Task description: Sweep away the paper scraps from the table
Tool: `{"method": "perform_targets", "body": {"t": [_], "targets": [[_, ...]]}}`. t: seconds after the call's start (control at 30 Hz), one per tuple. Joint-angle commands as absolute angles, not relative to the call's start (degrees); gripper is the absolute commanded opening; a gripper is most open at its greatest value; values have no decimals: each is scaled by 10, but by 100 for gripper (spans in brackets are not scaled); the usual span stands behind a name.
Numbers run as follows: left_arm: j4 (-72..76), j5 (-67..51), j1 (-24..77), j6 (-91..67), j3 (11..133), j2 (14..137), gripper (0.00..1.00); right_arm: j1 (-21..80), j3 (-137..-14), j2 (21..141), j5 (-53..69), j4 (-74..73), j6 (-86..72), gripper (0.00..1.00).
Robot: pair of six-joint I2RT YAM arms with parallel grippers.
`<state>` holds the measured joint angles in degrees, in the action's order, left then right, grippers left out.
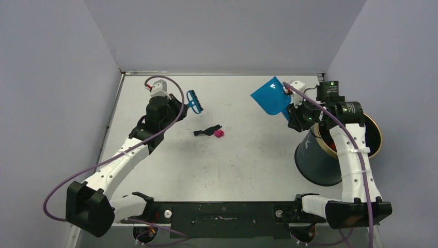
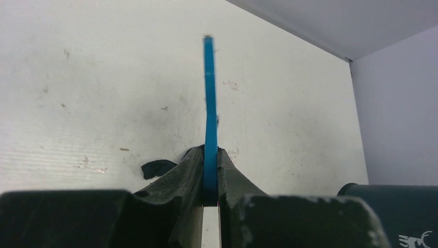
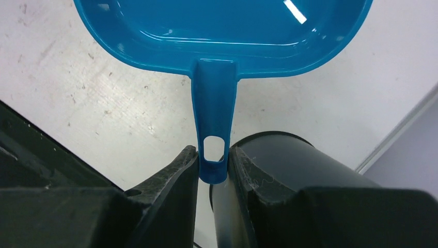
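- 2 paper scraps are seen on the table (image 1: 232,170), a little left of its middle: a black scrap (image 1: 206,130), long and twisted, and a magenta scrap (image 1: 219,133), small and crumpled, touching or almost touching its right end.
- The left gripper (image 1: 181,107) is held over the far-left part of the table. Its fingers are clamped on the handle of a blue brush (image 1: 195,101), whose black bristles point toward the right edge.
- Both scraps lie toward the near edge from the brush head, slightly to its right and apart from it. No contact between bristles and paper is seen.
- In the left wrist view the brush (image 2: 209,98) is seen edge-on as a thin blue strip pinched in the left gripper (image 2: 209,168). A dark scrap (image 2: 157,168) shows just left of the finger (image 2: 188,170); the magenta one is hidden there.
- The right gripper (image 1: 292,106) is held over the far-right part of the table, closed on the handle of a blue dustpan (image 1: 270,95).
- In the right wrist view the handle's end, with its hanging hole, is squeezed between the pads of the right gripper (image 3: 213,160). The dustpan (image 3: 222,36) is turned tray-side to the camera, and no paper is seen in the part in view.
- The scraps lie well apart from the dustpan, toward the left and near edges.
- A dark round bin (image 1: 317,157) with a gold rim stands at the right edge, just beside the right gripper.
- Whether the dustpan touches the table cannot be told.
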<state>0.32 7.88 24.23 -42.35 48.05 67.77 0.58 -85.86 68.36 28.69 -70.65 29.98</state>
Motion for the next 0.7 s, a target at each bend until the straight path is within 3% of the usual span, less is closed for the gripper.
{"method": "perform_targets", "body": {"t": [0.0,0.2,0.47,0.67], "targets": [[-206,108,241,-255,633,710,0,87,-853,712,226,-706,334,5],[-382,121,235,-117,812,828,0,171,-800,745,163,-693,366,5],[-422,26,232,-117,950,934,0,270,-661,785,44,-621,346,5],[-449,-52,231,-127,1023,1030,0,306,-636,829,4,-584,314,5]]}}
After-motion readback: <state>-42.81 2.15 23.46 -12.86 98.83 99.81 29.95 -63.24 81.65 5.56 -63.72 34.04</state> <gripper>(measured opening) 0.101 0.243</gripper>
